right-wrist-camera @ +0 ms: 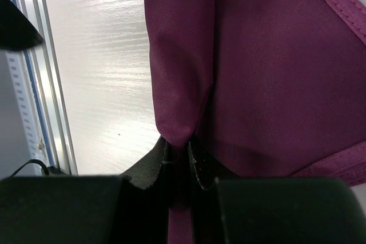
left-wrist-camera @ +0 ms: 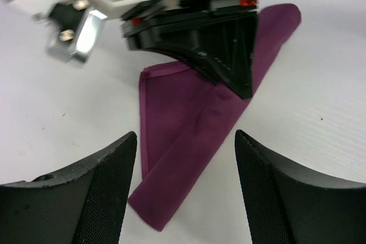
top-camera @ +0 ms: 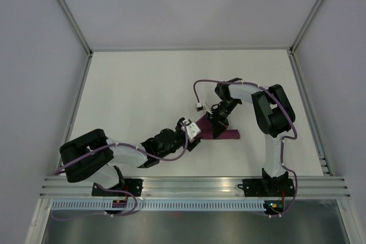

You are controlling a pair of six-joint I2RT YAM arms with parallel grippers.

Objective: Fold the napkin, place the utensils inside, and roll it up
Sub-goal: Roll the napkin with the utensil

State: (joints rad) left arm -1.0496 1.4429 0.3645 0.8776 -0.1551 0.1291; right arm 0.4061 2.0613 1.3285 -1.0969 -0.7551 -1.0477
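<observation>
Napkin (top-camera: 229, 134) folded, plain magenta, pinched in right claw (right-wrist-camera: 178, 148), left claw (left-wrist-camera: 185, 141) spread

The right gripper (right-wrist-camera: 178, 154), clamped on the napkin (right-wrist-camera: 269, 72), stands right ahead of the left gripper (left-wrist-camera: 186, 140) with its jaws spread; bare tabletop (top-camera: 143, 84) to either side and toward the far wall gives passage

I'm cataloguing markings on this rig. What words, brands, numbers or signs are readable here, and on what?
No readable text anywhere.
The napkin is plain cloth, with no print or tag showing.
The left gripper, the right gripper and the table carry no lettering that shows.
</observation>
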